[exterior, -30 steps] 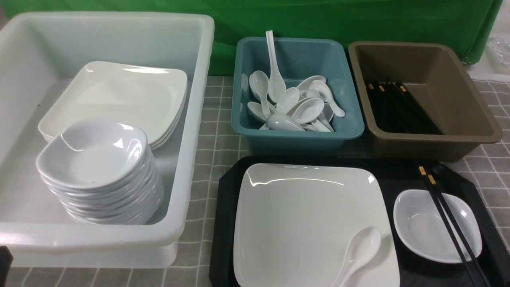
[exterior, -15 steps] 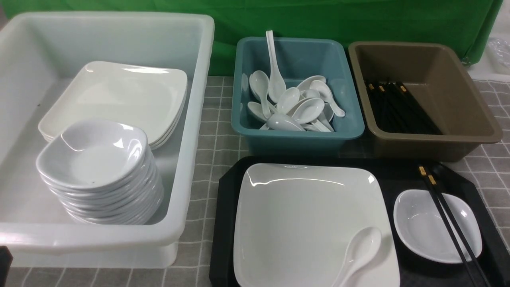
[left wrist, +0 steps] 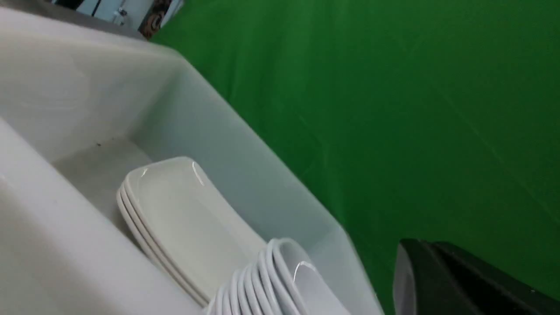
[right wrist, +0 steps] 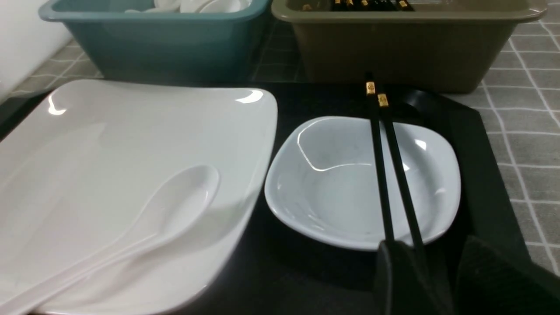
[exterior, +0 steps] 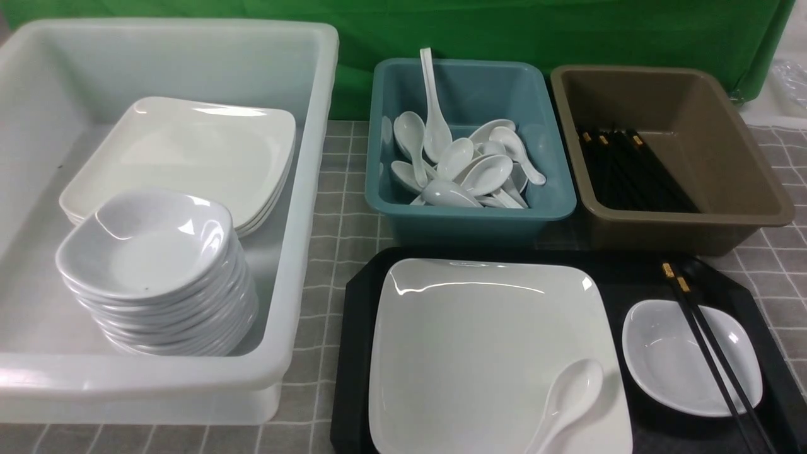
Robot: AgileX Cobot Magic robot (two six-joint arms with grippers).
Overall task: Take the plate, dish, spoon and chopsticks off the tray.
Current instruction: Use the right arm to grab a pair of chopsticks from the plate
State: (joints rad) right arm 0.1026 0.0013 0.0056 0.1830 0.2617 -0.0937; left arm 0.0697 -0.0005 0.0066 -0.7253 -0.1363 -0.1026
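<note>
The black tray (exterior: 353,353) lies at the front right. On it, the large white plate (exterior: 485,340) holds the short white spoon (exterior: 570,391) in its near right corner. The small white dish (exterior: 668,359) sits to the plate's right with the black chopsticks (exterior: 706,347) laid across it. Neither gripper shows in the front view. In the right wrist view my right gripper (right wrist: 433,249) is open, just short of the dish (right wrist: 341,188), at the thin ends of the chopsticks (right wrist: 380,175). My left gripper (left wrist: 420,258) is a dark shape beside the white tub.
A big white tub (exterior: 302,189) at the left holds stacked square plates (exterior: 183,151) and a stack of small dishes (exterior: 145,246). Behind the tray stand a teal tub (exterior: 466,217) of spoons and a brown tub (exterior: 693,233) of chopsticks. Grey checked cloth covers the table.
A dark part of the left arm at the front view's lower left corner has gone out of view. The tableware on the tray has not moved.
</note>
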